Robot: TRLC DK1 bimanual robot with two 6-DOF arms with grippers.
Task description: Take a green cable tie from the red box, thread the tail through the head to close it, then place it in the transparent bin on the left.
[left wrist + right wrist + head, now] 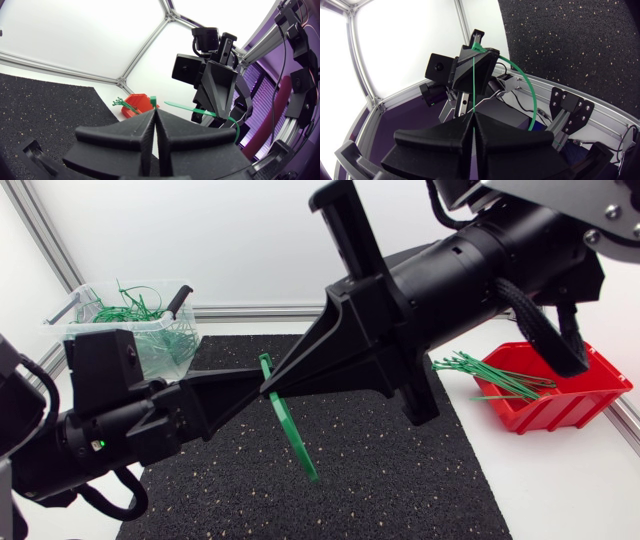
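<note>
Desk (pixel 560 490) and black mat (pixel 400 470) lie below, with the transparent bin (pixel 150 345) at the left and the red box (pixel 575 405) at the right. Above the mat the left pincer (pixel 258 386) and right pincer (pixel 276 387) meet tip to tip. Each is pressed onto the green cable tie (pixel 296 442), which bows between them. I'd feed the tail straight at the head, slowly and without twisting.

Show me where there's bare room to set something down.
Free: the near part of the black mat, between the green cable tie and the red box; the white table in front of that box. Crowded: mid-mat, where left gripper and right gripper hold the tie; the transparent bin corner.
</note>
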